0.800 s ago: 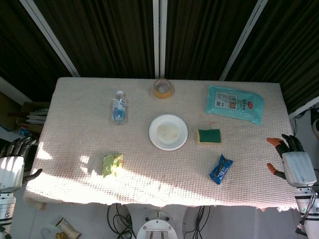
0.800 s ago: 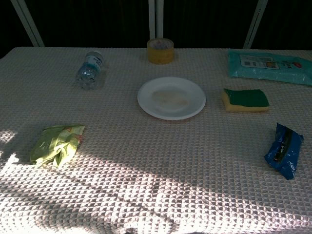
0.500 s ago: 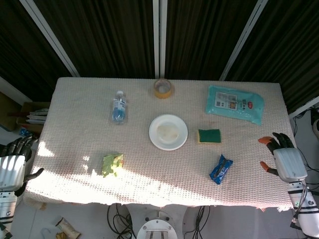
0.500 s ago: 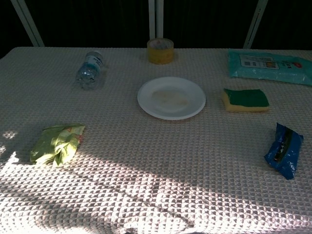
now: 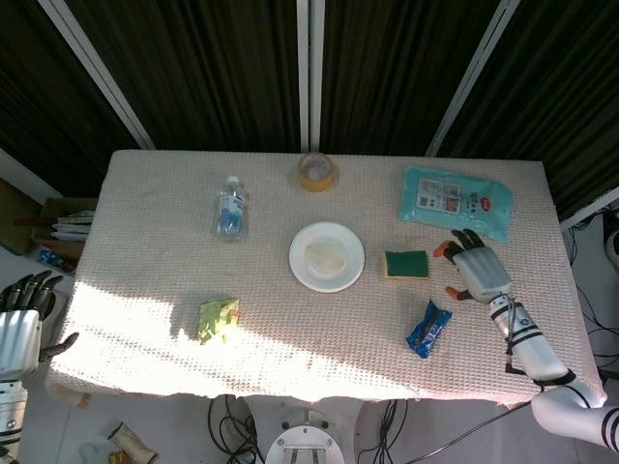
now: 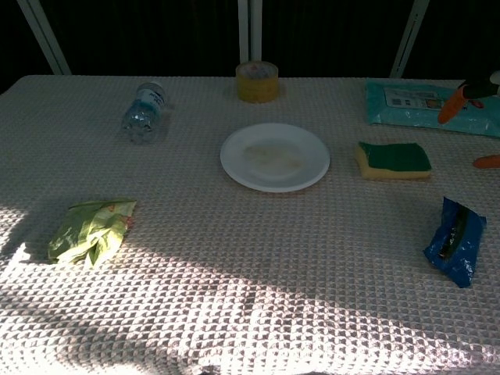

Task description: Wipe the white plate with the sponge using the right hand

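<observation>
The white plate (image 5: 327, 256) (image 6: 274, 156) lies at the table's middle with a faint smear on it. Just to its right rests the sponge (image 5: 406, 263) (image 6: 393, 159), green on top and yellow below. My right hand (image 5: 477, 268) hovers over the table a short way right of the sponge, fingers apart, holding nothing; in the chest view only its orange fingertips (image 6: 451, 106) show at the right edge. My left hand (image 5: 19, 324) hangs off the table's left side, fingers loosely spread and empty.
A blue snack packet (image 5: 428, 328) (image 6: 454, 241) lies in front of the right hand. A teal wipes pack (image 5: 455, 202) sits behind it. A tape roll (image 5: 317, 171), a lying water bottle (image 5: 230, 207) and a crumpled green wrapper (image 5: 219, 319) occupy the back and left.
My right hand has swung in from beyond the table's right edge to just right of the sponge. The left hand has barely shifted. Sunlight on the cloth has spread.
</observation>
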Robot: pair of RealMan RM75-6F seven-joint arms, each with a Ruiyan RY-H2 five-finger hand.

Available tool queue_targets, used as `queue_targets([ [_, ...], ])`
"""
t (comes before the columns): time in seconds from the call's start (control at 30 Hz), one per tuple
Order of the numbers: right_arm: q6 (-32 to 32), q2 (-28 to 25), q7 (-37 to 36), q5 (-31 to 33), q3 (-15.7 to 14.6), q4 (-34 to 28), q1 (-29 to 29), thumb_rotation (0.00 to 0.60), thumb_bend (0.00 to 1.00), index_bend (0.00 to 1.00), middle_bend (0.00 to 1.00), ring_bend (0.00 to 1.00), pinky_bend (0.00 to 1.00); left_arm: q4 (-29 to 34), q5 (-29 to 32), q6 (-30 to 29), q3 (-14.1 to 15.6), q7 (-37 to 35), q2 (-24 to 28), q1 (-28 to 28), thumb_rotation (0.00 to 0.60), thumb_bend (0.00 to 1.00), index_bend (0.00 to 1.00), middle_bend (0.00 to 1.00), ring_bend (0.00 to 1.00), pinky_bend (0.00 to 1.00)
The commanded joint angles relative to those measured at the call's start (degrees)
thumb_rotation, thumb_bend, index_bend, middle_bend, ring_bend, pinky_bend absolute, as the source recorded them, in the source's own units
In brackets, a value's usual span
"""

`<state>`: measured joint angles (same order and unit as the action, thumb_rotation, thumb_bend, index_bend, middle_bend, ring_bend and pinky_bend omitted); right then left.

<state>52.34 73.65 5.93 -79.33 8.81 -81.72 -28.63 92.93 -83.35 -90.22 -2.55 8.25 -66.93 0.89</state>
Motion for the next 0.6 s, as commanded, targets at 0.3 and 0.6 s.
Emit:
queue_targets([
  [0.3, -2.5, 10.2, -2.3, 1.1, -0.1, 10.5, -5.1, 0.600, 0.10, 0.36, 0.22, 0.05, 0.05, -0.6, 0.3, 0.1, -0.3, -0.4, 0.1, -0.2, 0.600, 0.01, 0.17, 0.12, 0.11, 0.16],
  [0.6, -2.9, 13.3, -5.4, 1.3, -0.3, 14.9, -6.7, 0.600, 0.10, 0.38, 0.22, 0.05, 0.05, -0.4, 0.3, 0.6, -0.6, -0.2, 0.4, 0.1, 0.600, 0.01, 0.17, 0.12, 0.11, 0.16],
])
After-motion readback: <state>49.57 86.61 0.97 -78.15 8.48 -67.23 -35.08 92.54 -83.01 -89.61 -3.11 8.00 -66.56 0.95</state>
